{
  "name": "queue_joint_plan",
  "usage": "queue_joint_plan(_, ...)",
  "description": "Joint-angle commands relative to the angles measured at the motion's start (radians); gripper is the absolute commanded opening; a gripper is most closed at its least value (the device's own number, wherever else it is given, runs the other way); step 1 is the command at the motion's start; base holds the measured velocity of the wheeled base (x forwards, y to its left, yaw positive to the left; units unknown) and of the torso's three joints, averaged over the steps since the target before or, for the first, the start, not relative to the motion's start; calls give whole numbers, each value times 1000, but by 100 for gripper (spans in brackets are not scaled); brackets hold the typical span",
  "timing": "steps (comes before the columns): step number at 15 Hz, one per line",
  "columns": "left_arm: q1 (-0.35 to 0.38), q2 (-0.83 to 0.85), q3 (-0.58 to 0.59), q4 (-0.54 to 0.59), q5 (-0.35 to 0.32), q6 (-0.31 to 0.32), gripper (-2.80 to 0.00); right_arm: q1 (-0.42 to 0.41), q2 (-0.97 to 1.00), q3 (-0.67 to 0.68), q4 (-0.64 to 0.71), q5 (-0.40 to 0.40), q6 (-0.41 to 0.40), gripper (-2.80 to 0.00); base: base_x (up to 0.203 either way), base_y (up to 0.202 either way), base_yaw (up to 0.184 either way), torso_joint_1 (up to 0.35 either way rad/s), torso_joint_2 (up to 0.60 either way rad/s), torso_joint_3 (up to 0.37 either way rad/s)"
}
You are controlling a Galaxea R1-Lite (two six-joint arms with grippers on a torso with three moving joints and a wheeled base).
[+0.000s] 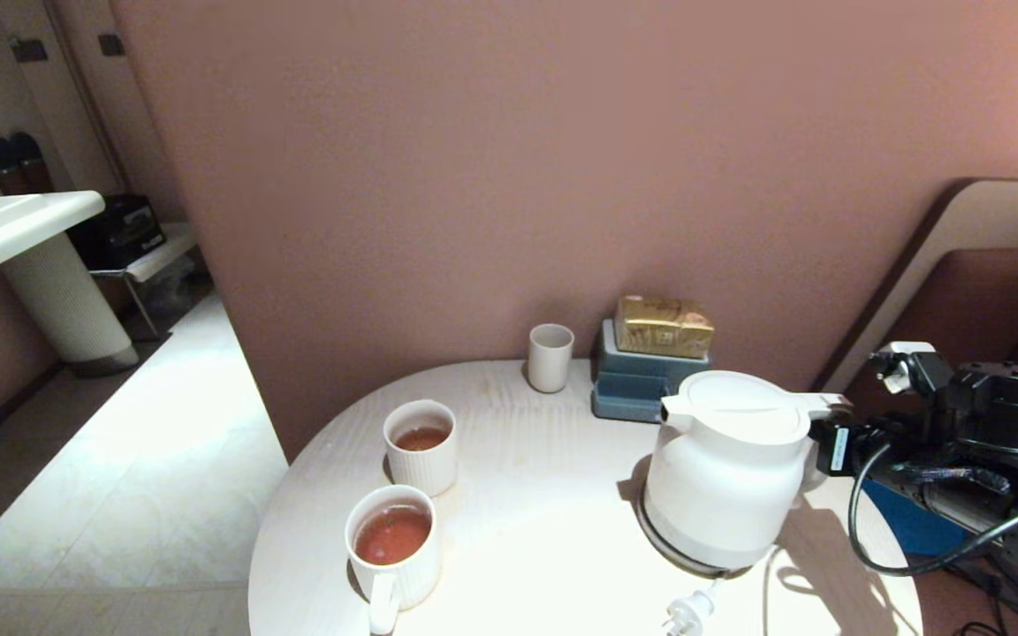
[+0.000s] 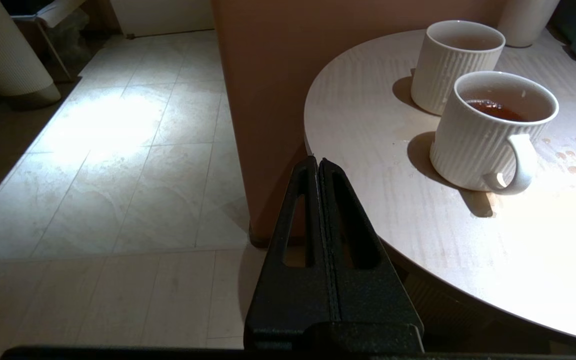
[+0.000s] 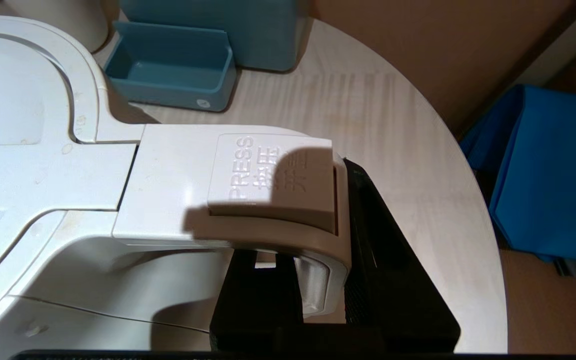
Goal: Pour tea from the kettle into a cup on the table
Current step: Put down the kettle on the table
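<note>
the kettle stands upright on its base on the right part of the table, spout toward the cups, handle toward the robot's right. the right gripper is clamped on that handle: in the right wrist view 1 black finger sits inside the loop under the grip and the other lies along its outer side, with the raised "press" tab on top between them. in the head view the right arm comes in from the right edge at lid height, with black cables looping below it.

a loose white plug and cord lie on the table in front of the kettle. behind the kettle, against the wall, is a blue box with a gold packet on it, and just beside that a small plain cup. well apart to the left stand 2 ribbed white cups with reddish tea: a mug with a handle near the table's front edge, and a cup with no visible handle just behind it. a few drops show on the table by the mug in the left wrist view.

the left gripper hangs off the table's left edge over the tiled floor, fingers pressed together, holding nothing.
</note>
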Motion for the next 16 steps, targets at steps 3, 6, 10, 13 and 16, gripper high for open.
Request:
queue_joint_plan(3, 0, 1, 0, 0, 0, 0, -280, -15, 93, 10, -118, 2, -18, -280, 0, 0, 0, 0, 0, 0)
queue_joint_plan(6, 0, 1, 0, 0, 0, -1, -280, -14, 133, 13, -151, 2, -21, -280, 0, 0, 0, 0, 0, 0)
queue_joint_plan(10, 0, 1, 0, -1, 0, -1, -280, -13, 139, 18, -152, 3, -21, -280, 0, 0, 0, 0, 0, 0)
queue_joint_plan(13, 0, 1, 0, 0, 0, 0, -280, -15, 110, 21, -152, 3, -41, -280, 0, 0, 0, 0, 0, 0)
queue_joint_plan(16, 0, 1, 0, 0, 0, -1, -280, -12, 64, 24, -150, 6, -67, -280, 0, 0, 0, 0, 0, 0)
